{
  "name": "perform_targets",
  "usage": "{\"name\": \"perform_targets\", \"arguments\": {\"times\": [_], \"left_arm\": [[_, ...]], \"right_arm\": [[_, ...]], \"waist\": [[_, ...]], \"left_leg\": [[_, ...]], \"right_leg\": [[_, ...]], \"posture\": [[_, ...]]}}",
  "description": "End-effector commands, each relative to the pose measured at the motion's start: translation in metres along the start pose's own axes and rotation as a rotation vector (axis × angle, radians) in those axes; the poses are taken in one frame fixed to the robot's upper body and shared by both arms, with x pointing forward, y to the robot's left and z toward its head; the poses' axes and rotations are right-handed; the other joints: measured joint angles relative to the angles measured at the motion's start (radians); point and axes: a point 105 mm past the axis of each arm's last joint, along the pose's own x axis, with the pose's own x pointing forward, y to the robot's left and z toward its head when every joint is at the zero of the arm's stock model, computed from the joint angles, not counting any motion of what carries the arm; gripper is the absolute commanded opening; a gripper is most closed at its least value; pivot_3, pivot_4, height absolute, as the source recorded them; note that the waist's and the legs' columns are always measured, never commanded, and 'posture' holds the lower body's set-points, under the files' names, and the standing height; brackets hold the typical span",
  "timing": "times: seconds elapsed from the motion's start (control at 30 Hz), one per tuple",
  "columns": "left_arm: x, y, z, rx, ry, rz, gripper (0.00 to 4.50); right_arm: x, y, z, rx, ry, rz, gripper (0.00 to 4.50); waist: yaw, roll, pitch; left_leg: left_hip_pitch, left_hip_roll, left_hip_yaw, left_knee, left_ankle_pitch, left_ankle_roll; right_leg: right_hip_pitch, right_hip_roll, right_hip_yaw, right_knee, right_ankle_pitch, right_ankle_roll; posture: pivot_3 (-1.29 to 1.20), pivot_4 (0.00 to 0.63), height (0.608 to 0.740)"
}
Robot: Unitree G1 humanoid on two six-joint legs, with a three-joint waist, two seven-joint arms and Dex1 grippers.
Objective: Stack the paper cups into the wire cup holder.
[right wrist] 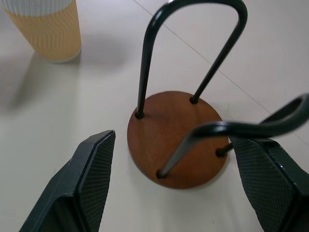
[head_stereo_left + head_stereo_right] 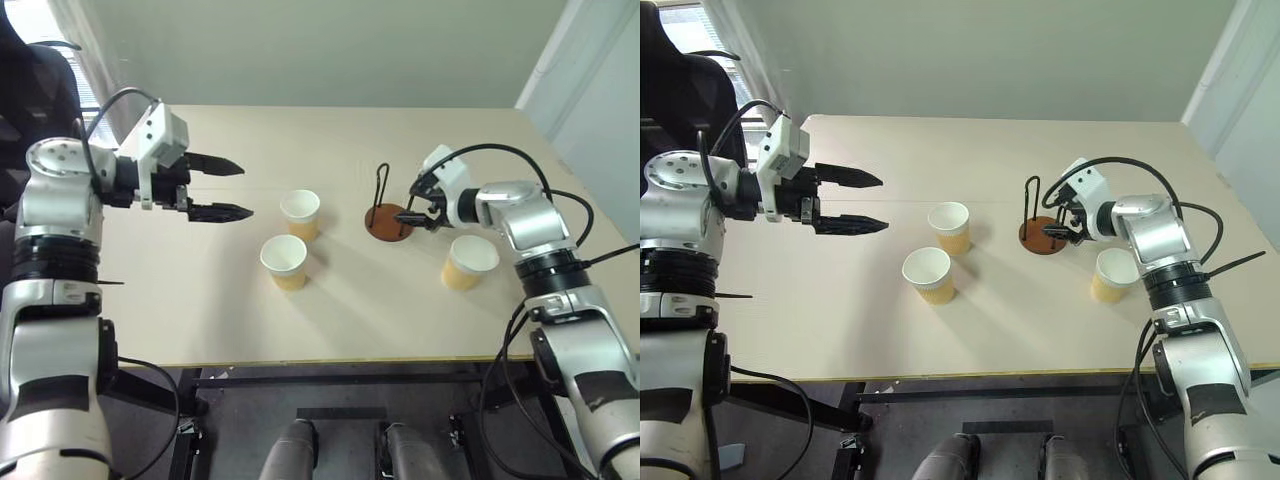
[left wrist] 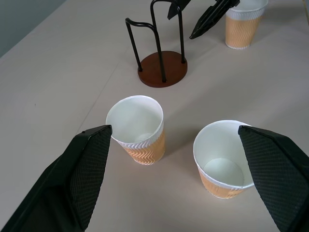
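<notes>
Mid-table, the right gripper (image 2: pixel 418 212) straddles the empty wire cup holder (image 2: pixel 388 220), jaws spread — steadying it, I'd judge; left gripper (image 2: pixel 232 188) spread, empty, must next close on the paper cups (image 2: pixel 299 212).

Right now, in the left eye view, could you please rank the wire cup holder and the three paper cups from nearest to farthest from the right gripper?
1. Wire cup holder, right at the right gripper.
2. Cup beside the right arm, near edge.
3. Back middle cup, beyond the holder.
4. Front middle cup, slightly farther.
</notes>
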Motion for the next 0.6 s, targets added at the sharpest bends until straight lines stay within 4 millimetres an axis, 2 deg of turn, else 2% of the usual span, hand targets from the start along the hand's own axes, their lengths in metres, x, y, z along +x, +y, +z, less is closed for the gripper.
{"name": "perform_targets", "arguments": {"times": [0.03,0.13,0.2,0.27,0.5,0.53,0.6], "left_arm": [[-0.011,0.003,0.015,0.048,-0.031,0.036,4.5],[-0.012,0.003,0.014,0.049,-0.028,0.037,4.5],[-0.012,0.002,0.013,0.049,-0.025,0.039,4.5],[-0.012,0.002,0.013,0.049,-0.024,0.039,4.5],[-0.012,0.003,0.012,0.048,-0.019,0.04,4.5],[-0.012,0.003,0.012,0.048,-0.018,0.041,4.5],[-0.012,0.003,0.011,0.047,-0.017,0.04,4.5]], "right_arm": [[-0.002,-0.006,0.018,-0.033,-0.041,-0.042,3.81],[0.002,-0.005,0.015,-0.026,-0.03,-0.047,3.81],[0.003,-0.005,0.012,-0.02,-0.02,-0.054,3.43],[0.004,-0.007,0.01,-0.009,-0.014,-0.065,2.88],[0.005,-0.008,0.008,0.006,-0.008,-0.065,0.31],[0.005,-0.008,0.008,0.007,-0.006,-0.061,0.03],[0.004,-0.006,0.008,0.01,-0.009,-0.038,0.03]], "waist": [[0.0,0.0,0.0],[0.001,0.0,0.0],[0.001,0.0,0.0],[0.001,0.0,0.0],[0.0,0.0,0.0],[0.0,0.0,0.0],[0.0,0.0,0.0]], "left_leg": [[0.0,0.0,0.0,0.0,0.0,0.0],[0.0,0.0,0.0,0.0,0.0,0.0],[0.0,0.0,0.0,0.0,0.0,0.0],[0.0,0.0,0.0,0.0,0.0,-0.001],[0.0,0.0,0.0,0.0,-0.001,-0.001],[0.0,0.0,0.0,0.0,-0.001,-0.001],[0.0,0.0,0.0,0.0,-0.001,-0.001]], "right_leg": [[0.0,0.0,0.0,0.0,0.0,0.0],[0.0,0.0,0.0,0.0,0.0,0.0],[0.0,0.0,0.0,0.0,0.0,0.0],[0.0,0.0,0.0,0.0,0.0,0.0],[-0.001,0.0,0.0,0.0,0.001,-0.001],[-0.001,0.0,0.0,0.0,0.001,-0.001],[-0.001,0.0,0.0,0.0,0.001,-0.001]], "posture": [[0.0,0.15,0.74],[0.0,0.15,0.74],[0.0,0.15,0.74],[0.0,0.15,0.74],[0.0,0.15,0.74],[0.0,0.15,0.74],[0.0,0.15,0.74]]}}
